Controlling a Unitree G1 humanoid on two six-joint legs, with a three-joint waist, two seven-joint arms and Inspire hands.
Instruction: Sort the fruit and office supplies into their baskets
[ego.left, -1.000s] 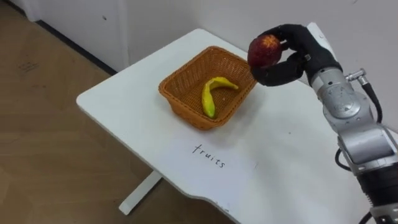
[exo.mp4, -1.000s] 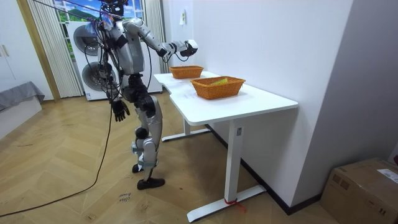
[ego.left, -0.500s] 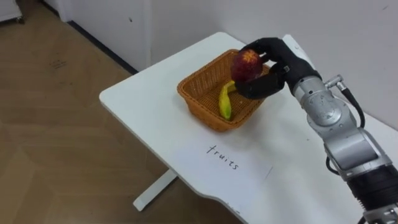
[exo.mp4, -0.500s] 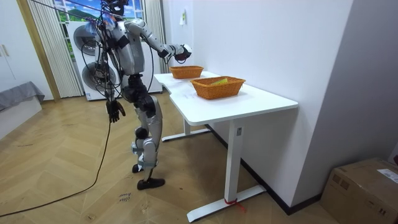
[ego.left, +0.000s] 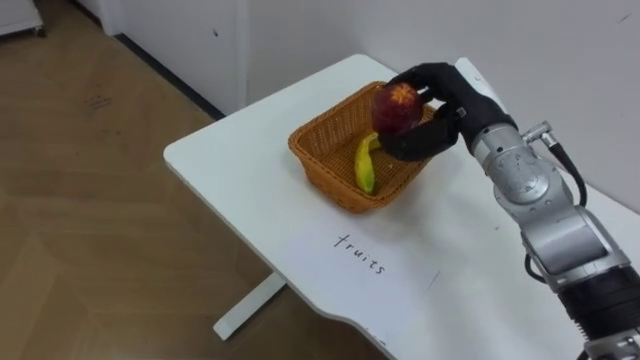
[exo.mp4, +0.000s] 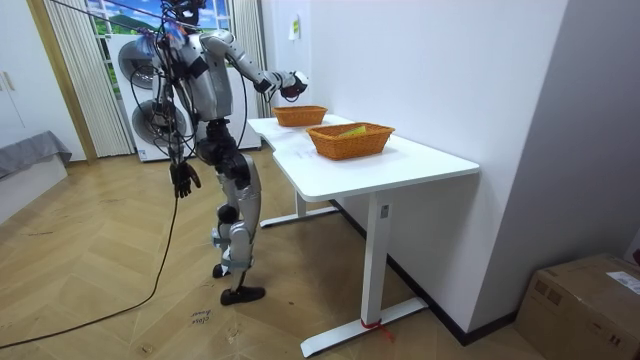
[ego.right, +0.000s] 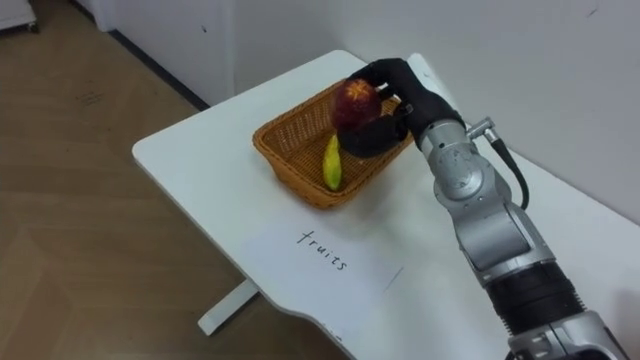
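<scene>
Your right hand (ego.left: 450, 105) has its fingers curled round the round red apple (ego.left: 396, 106), poised above the woven orange basket (ego.left: 325, 180) on the white desk (ego.left: 230, 165) where the yellow banana (ego.left: 365, 172) lies, so it lands with fruit

Eye views looked down, close, on the basket (ego.left: 330, 178) at 12 o'clock. Room view, far off, shared the table (exo.mp4: 420, 160).

A home: washing machine (exo.mp4: 136, 64), curtains (exo.mp4: 66, 80), parquet floor (exo.mp4: 100, 300).
</scene>
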